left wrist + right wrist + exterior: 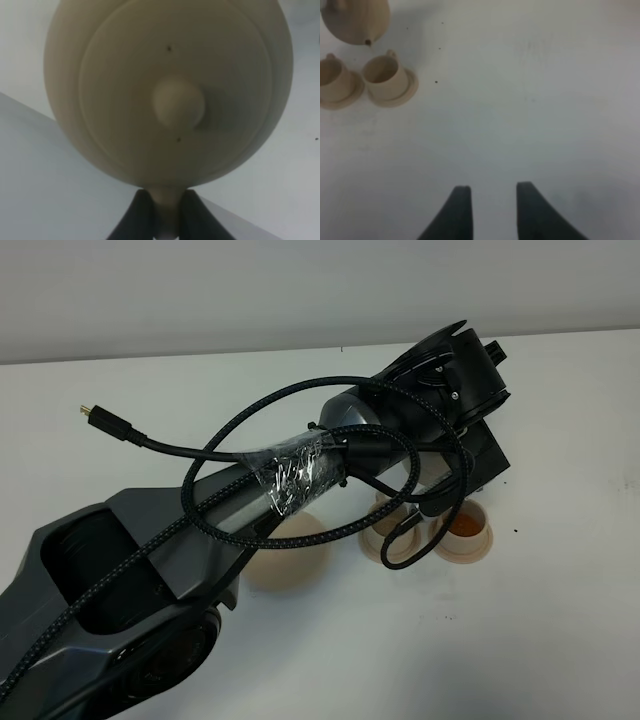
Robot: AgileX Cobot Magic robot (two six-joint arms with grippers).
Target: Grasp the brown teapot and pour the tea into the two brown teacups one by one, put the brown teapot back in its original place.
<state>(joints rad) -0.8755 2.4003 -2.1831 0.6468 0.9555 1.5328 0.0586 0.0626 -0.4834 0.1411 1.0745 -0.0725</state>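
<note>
While your left gripper [168, 214] gripped the brown teapot [150, 75] by its handle, the pot hung directly ahead, evidently for pouring. Your right gripper [490, 200] stood empty, jaws spread, well clear of the two brown teacups [384, 75].

the left arm [140, 540] stretches in a long diagonal from the near left corner past the middle, its wrist [450, 370] tipped downward at the far end. its end effector [167, 215] pinches the handle of the brown teapot [165, 100]. the right end effector [492, 202] hangs with jaws wide apart, holding nothing.
</note>
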